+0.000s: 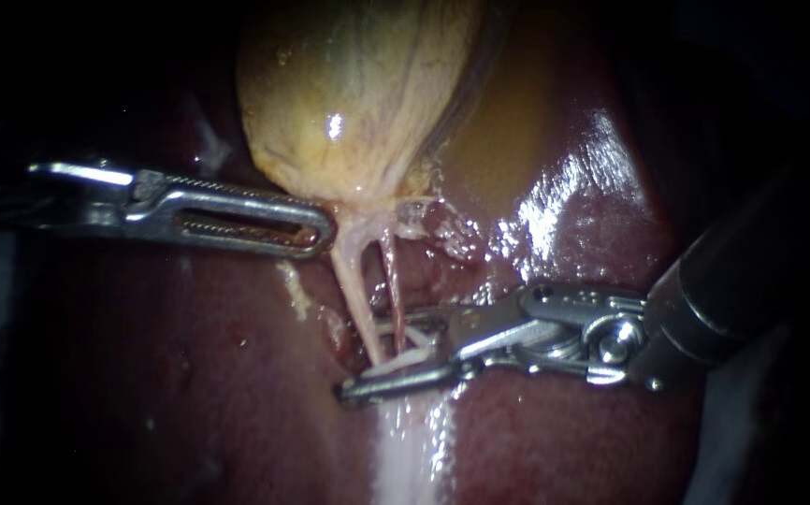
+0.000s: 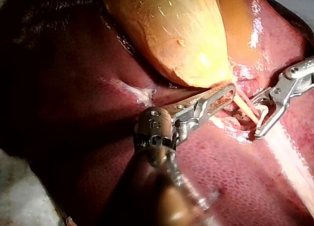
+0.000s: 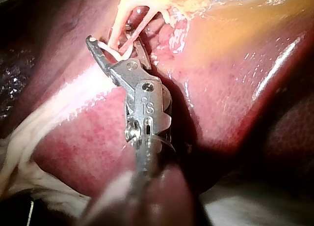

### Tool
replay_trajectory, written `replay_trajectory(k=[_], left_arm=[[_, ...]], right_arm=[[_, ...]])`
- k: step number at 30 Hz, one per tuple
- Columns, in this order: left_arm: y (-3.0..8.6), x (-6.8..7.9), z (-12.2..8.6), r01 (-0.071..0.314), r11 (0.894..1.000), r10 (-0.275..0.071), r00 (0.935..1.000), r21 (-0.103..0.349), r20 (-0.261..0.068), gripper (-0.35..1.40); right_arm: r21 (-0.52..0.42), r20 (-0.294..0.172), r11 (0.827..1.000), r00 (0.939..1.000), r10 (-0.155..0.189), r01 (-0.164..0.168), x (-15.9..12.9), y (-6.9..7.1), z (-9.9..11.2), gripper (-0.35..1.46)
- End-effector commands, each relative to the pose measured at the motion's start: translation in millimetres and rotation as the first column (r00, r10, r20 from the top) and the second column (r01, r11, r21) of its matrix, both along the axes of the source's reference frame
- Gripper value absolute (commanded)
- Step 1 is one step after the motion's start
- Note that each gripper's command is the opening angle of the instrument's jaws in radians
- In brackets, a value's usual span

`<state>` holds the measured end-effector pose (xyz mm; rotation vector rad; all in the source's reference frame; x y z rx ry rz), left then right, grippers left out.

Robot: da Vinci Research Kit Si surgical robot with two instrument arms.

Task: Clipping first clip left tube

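The yellow gallbladder (image 1: pixel 349 93) hangs above the dark red liver (image 1: pixel 190 374). Two thin pale tubes run down from its neck: the left tube (image 1: pixel 354 281) and the right tube (image 1: pixel 392 271). My left instrument (image 1: pixel 325 234) comes in from the left, its slotted jaws shut on the gallbladder's neck, as the left wrist view (image 2: pixel 230 92) also shows. My right instrument (image 1: pixel 372 360) holds a white clip (image 1: pixel 412 348) between its jaws. The jaws straddle the left tube low down, seen too in the right wrist view (image 3: pixel 115 42).
A pale, glistening band of tissue (image 1: pixel 410 449) runs down the liver below the right instrument's jaws. Frayed pinkish tissue (image 1: pixel 442 229) lies beside the gallbladder's neck. The wet liver surface (image 1: pixel 573 206) rises on the right.
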<state>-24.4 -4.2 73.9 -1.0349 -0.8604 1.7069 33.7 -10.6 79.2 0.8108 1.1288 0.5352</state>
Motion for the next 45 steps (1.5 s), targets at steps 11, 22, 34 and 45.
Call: replay_trajectory(k=[11, 22, 34, 45], left_arm=[[0.0, 0.0, 0.0, 0.0, 1.0, 0.0, 1.0, 0.0, 0.0, -0.35], [0.0, 0.0, 0.0, 0.0, 1.0, 0.0, 1.0, 0.0, 0.0, -0.35], [0.0, 0.1, -0.1, 0.0, 1.0, 0.0, 1.0, 0.0, 0.0, -0.35], [-0.1, 0.2, -0.1, 0.0, 1.0, 0.0, 1.0, 0.0, 0.0, -0.35]], right_arm=[[0.0, 0.0, 1.0, 1.0, 0.0, 0.0, 0.0, 0.0, 0.0, 0.49], [0.001, -0.005, 1.0, 1.0, 0.003, -0.003, 0.0, -0.1, -0.2, 0.49], [0.01, -0.007, 1.0, 1.0, 0.003, -0.003, -2.5, 1.1, -1.1, 0.49], [0.016, -0.004, 1.0, 0.9999, 0.01, -0.01, -4.7, 2.0, -2.1, 0.49]])
